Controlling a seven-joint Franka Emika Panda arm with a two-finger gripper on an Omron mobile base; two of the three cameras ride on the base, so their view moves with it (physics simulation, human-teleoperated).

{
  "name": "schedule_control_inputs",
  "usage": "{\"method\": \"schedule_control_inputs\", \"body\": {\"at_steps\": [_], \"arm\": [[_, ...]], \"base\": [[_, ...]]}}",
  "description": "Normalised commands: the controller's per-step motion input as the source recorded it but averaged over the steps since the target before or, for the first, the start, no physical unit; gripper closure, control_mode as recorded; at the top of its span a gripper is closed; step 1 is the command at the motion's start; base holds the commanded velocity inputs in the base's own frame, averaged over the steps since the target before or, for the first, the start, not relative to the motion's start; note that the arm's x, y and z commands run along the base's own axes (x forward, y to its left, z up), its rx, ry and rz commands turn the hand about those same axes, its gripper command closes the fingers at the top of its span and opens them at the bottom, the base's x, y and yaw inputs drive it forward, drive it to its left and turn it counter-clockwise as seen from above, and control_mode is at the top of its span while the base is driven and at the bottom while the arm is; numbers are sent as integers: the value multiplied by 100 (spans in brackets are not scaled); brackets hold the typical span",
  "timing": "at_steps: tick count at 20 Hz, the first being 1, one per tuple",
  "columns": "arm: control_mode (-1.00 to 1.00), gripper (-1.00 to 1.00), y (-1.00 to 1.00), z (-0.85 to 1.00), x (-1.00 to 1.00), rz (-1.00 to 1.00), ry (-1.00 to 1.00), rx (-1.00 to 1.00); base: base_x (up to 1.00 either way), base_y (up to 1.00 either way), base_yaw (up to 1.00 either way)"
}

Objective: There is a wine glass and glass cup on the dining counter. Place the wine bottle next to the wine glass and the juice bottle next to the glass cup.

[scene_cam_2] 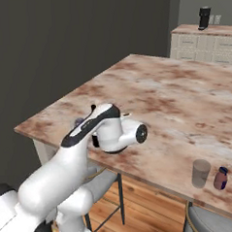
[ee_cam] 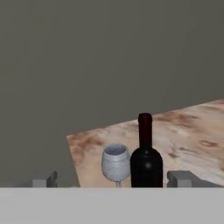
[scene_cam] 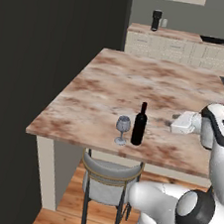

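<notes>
Bottles paired with glasses

Wine glass (scene_cam: 122, 129) stands upright near the dining counter's (scene_cam: 138, 82) front edge, wine bottle (scene_cam: 140, 124) just beside it on its right. Gripper (ee_cam: 113, 178) sits apart from both, fingers spread wide, holding nothing. Further right, glass cup (scene_cam_2: 200, 173) and juice bottle (scene_cam_2: 220, 178) stand side by side.

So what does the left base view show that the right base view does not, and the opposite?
The left base view alone shows the wine bottle standing upright right beside the wine glass. The right base view alone shows the glass cup with the juice bottle close beside it, near the counter's front edge. Both show the dining counter and the robot's white arm.
</notes>
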Motion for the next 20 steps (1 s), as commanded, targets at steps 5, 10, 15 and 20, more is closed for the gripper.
{"method": "schedule_control_inputs", "body": {"at_steps": [5,10,15,20], "arm": [[-100,-100,-2,12,-57,-29,23,-1],[-100,-100,0,5,-62,-27,19,-8],[-100,-100,0,5,-70,-21,10,-13],[-100,-100,0,10,-74,-17,5,-12]], "base": [[0,0,0],[0,0,0],[0,0,0],[0,0,0]]}}
